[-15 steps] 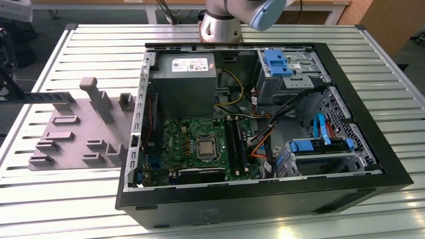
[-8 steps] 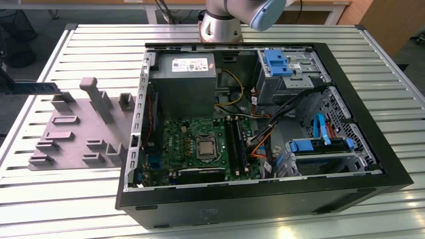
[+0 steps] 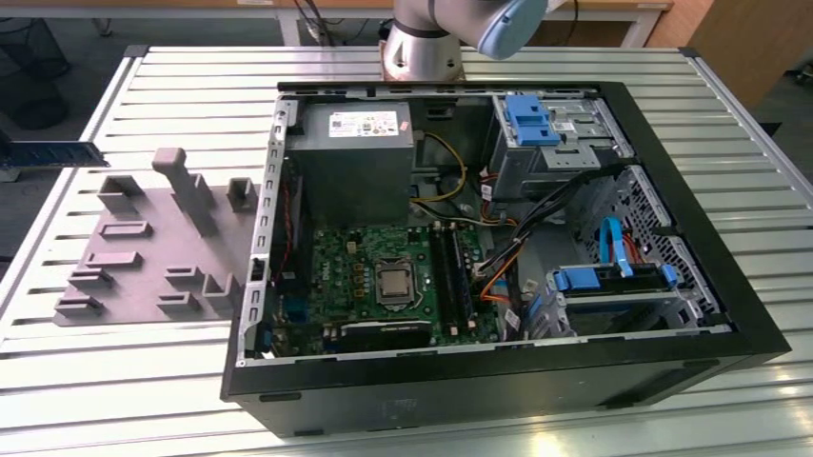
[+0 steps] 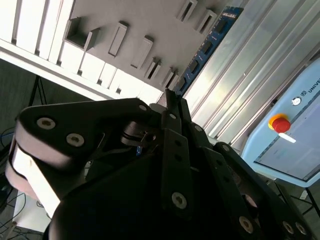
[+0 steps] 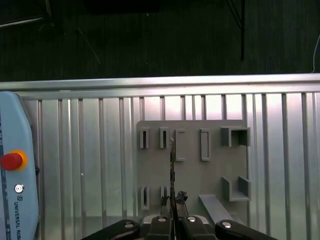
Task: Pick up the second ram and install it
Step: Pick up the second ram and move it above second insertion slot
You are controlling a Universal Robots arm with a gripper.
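**What the things look made of**

The table [image 3: 114,381] is ribbed silver metal, and it shines in the light. At the exterior view's left, the grey plate [image 3: 140,252] looks like dull, smooth plastic. The computer case [image 3: 508,386] has a dull black frame. Inside it are a plain grey metal box [image 3: 349,176] and bright blue plastic clips [image 3: 527,119]. In the second wrist view, the memory stick [image 4: 206,46] is a smooth blue-green board with black chips. The gripper [image 4: 172,102] is black with shiny screws.
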